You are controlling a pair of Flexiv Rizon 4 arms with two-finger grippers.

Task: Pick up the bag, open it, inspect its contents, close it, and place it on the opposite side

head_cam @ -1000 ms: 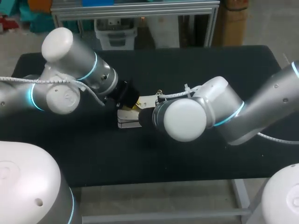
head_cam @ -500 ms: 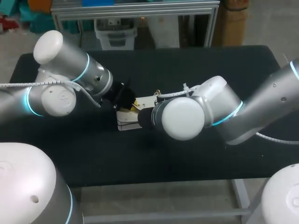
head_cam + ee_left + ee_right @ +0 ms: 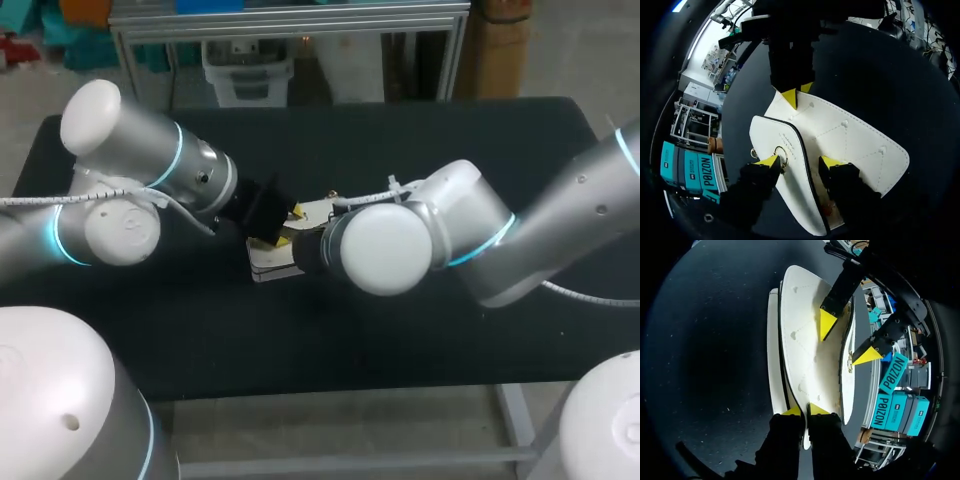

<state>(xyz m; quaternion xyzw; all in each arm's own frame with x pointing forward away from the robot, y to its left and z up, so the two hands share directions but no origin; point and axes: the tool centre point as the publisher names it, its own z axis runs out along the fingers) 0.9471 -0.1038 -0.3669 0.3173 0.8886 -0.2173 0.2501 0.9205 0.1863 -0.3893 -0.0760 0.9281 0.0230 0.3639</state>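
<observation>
White, leather-look handbag (image 3: 840, 135), quilted stitching, small studs, black trim and a ring clasp (image 3: 780, 148), lying mid-table on the matte black tabletop (image 3: 400, 140). The right gripper (image 3: 804, 411) pinches one panel's edge, fingers nearly together. The left gripper (image 3: 800, 162) is spread wide astride the front flap, seemingly not clamping it.

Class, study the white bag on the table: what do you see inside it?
Nothing of its contents shows. The white bag lies on the black table; its flap covers the inside, with the right hand pinching the quilted panel's edge.
</observation>
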